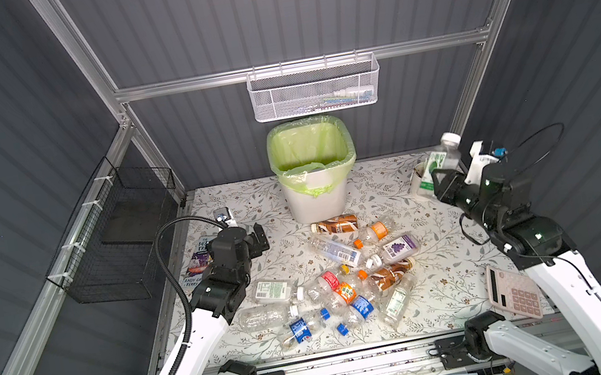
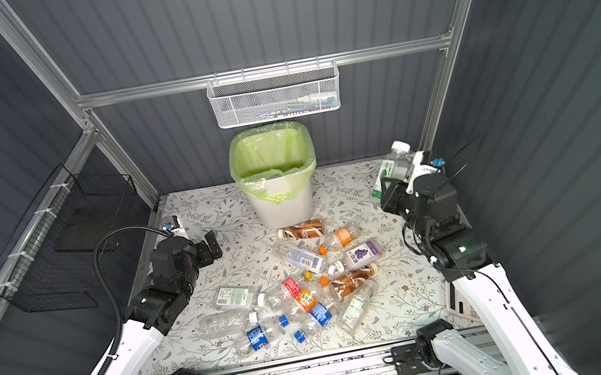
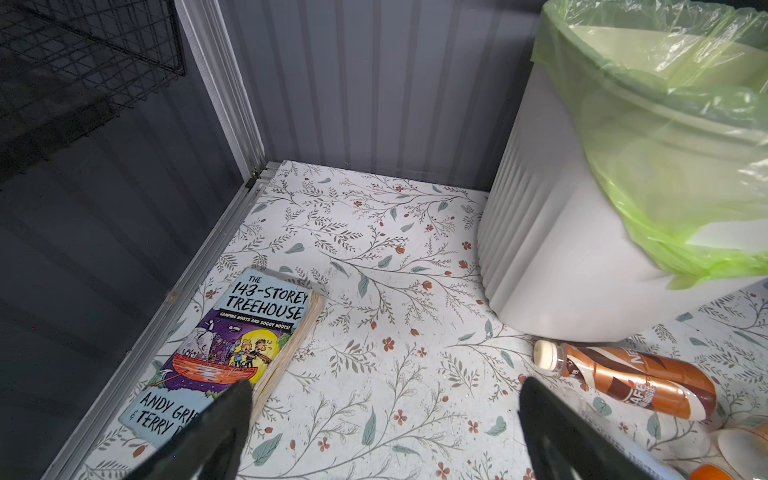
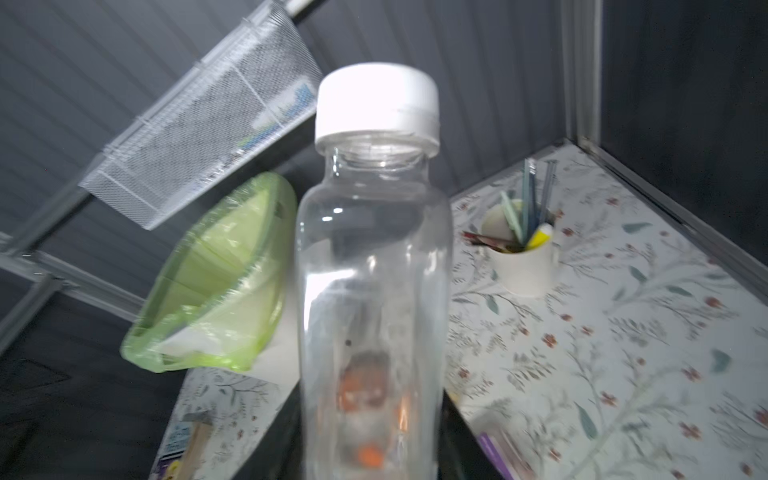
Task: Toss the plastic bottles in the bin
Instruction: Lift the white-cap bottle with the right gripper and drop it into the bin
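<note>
**Front edge, right.** A pink desk calculator lies flat on the floral-patterned counter, beside the right arm.

**Centre.** About a dozen small clear plastic bottles lie on their sides in a loose heap, many touching or overlapping. Their caps are blue, orange, white and yellow. All of these rest on the counter in front of the bin, outside it.

**Left side.** The left end effector hangs above the counter left of the heap, jaws fully apart, with nothing between them. In the left wrist view its two black fingers stand wide with bare counter between. A blue paperback book with a cartoon cover lies flat by the left wall.

**Further back.** A brown-labelled bottle with a cream cap lies on its side just beside the foot of the tall white plastic bin lined with a light green bag. The bin stands upright at mid-rear.

**Right rear.** The right end effector is clamped on the lower body of a clear white-capped bottle with a green label. This bottle is raised off the counter, cap uppermost and leaning slightly. It is well to the right of the bin, not over its mouth. A white cup of pens stands near the corner beyond.

**Walls.** A white wire mesh basket hangs above the bin. A black wire basket hangs on the left.
</note>
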Controlling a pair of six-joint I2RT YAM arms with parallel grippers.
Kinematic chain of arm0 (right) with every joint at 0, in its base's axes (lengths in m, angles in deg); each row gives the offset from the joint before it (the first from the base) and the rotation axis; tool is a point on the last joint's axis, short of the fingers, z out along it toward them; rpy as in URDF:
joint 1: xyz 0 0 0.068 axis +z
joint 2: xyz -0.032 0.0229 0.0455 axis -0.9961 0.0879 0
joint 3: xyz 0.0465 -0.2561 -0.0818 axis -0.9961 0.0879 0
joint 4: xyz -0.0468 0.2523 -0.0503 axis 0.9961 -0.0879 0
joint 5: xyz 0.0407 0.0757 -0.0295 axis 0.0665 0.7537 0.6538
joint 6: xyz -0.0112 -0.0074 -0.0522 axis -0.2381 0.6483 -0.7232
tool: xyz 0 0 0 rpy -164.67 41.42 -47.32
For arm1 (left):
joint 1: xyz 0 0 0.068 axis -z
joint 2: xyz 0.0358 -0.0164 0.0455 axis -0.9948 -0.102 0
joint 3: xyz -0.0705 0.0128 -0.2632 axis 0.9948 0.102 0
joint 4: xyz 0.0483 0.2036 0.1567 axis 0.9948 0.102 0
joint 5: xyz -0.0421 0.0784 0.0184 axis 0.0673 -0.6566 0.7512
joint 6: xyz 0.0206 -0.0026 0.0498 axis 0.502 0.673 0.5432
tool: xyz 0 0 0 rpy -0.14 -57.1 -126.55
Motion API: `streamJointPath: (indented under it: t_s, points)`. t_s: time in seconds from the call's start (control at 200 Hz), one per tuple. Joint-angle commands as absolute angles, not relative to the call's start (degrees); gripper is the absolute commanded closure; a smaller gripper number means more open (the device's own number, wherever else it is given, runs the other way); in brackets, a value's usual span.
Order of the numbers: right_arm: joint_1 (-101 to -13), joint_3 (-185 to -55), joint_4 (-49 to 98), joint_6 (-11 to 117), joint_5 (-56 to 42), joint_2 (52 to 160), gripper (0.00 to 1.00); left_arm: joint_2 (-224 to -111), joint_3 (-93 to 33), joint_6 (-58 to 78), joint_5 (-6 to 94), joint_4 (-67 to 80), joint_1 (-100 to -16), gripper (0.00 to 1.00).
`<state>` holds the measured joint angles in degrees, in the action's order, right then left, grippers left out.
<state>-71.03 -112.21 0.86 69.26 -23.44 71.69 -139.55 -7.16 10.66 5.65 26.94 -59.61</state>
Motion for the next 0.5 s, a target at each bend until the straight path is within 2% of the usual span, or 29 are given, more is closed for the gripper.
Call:
streamJointPath:
  t_s: [0.0,0.15,0.225,0.31,0.35,0.385,0.415,0.445,0.495]
  points:
    - [-69.98,-120.27,11.37,69.28,-13.60,80.33,0.60,-138.23,-6.18,8.60,4.66,29.06,-59.97,0.00]
    - [-63.98,-136.34,15.21,69.32,-4.15,98.75,0.58,-138.68,-6.39,7.48,5.69,30.51,-59.97,0.00]
    - [-61.01,-151.23,6.49,65.73,0.72,110.64,0.53,-139.36,-6.76,7.10,5.97,31.37,-60.01,0.00]
    - [-60.49,-168.44,-6.32,62.99,0.61,122.22,0.45,-140.05,-7.73,7.22,6.61,32.64,-60.06,0.00]
    - [-60.92,-174.16,-9.58,62.38,-0.53,125.47,0.37,-140.40,-8.40,7.27,6.62,33.66,-60.06,0.00]
    - [-61.09,-177.86,-11.54,61.75,-2.51,127.18,0.19,-140.66,-8.96,7.35,6.66,34.44,-60.06,0.00]
    - [-61.28,-179.89,-12.36,61.19,-4.14,127.71,0.09,-140.72,-9.28,7.36,6.61,35.08,-60.07,0.00]
    - [-61.46,-180.82,-12.37,60.49,-5.84,127.55,0.02,-140.69,-9.51,7.10,6.46,35.65,-60.06,0.00]
    - [-61.63,-180.37,-11.61,59.71,-7.97,126.28,0.01,-140.23,-9.52,6.18,5.97,36.44,-60.06,0.00]
